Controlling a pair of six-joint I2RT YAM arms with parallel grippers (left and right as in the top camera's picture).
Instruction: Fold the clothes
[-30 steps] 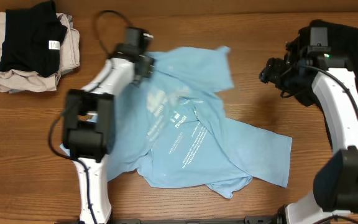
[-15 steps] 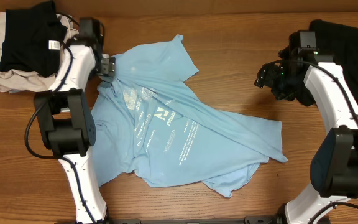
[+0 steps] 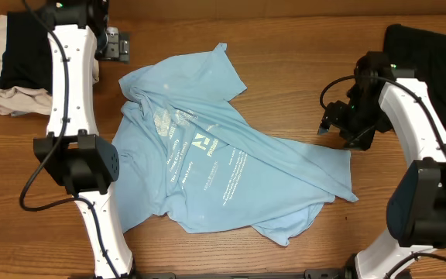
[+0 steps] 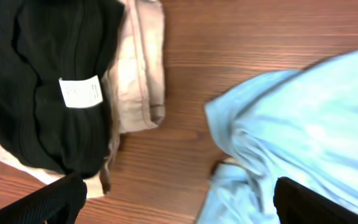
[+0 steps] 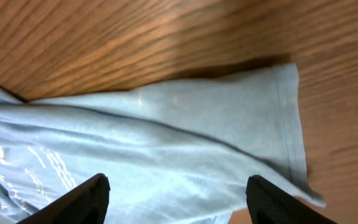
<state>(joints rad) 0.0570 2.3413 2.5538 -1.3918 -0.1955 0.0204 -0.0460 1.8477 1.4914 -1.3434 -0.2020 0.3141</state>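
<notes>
The clothes here are chiefly a light blue T-shirt (image 3: 215,163) with white print, lying crumpled across the middle of the table. My left gripper (image 3: 116,45) hovers open at the back left, just off the shirt's upper left corner. In the left wrist view, bare wood and the shirt's edge (image 4: 309,118) lie between the open left gripper (image 4: 179,208). My right gripper (image 3: 331,122) hangs open above the shirt's right end. In its wrist view the right gripper (image 5: 178,205) holds nothing, and the hemmed blue edge (image 5: 197,137) lies flat below it.
A pile of beige cloth (image 3: 37,97) topped by a black garment (image 3: 29,50) with a white label (image 4: 79,92) sits at the back left. Another black garment (image 3: 424,54) lies at the back right, behind my right arm.
The left gripper has dragged the shirt left, and has risen back toward the far left. The right gripper has come down and nearer to the shirt's right end.
</notes>
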